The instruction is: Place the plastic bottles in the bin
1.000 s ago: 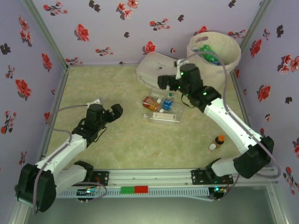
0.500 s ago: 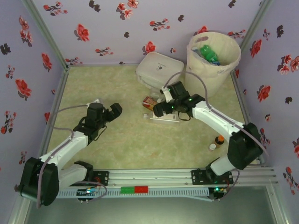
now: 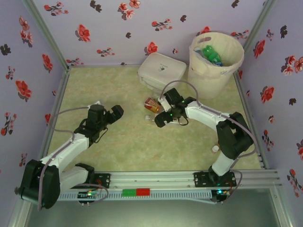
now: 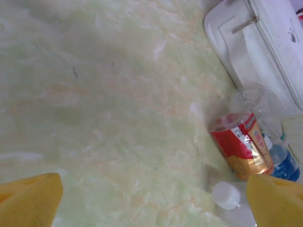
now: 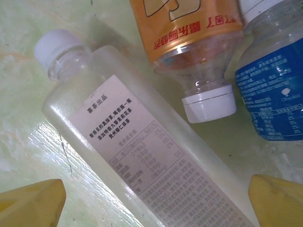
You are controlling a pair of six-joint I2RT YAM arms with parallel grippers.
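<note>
At least four plastic bottles lie in a cluster at mid-table. In the right wrist view a frosted clear bottle with a white cap runs diagonally between the fingers of my open right gripper, which hangs low over it. Beside it lie an orange-labelled bottle and a blue-labelled bottle. From above, the right gripper sits next to the orange-labelled bottle. The bin stands at the back right with a green bottle inside. My left gripper is open over bare table, left of the cluster.
A flat white case lies against the back wall beside the bin and close behind the bottles. The left wrist view shows that case and the red-orange bottle. Flowered walls enclose the table on three sides.
The right arm has swung from beside the bin down and left to the bottle cluster, and its open gripper has dropped over the frosted bottle. The left arm has stayed put.
</note>
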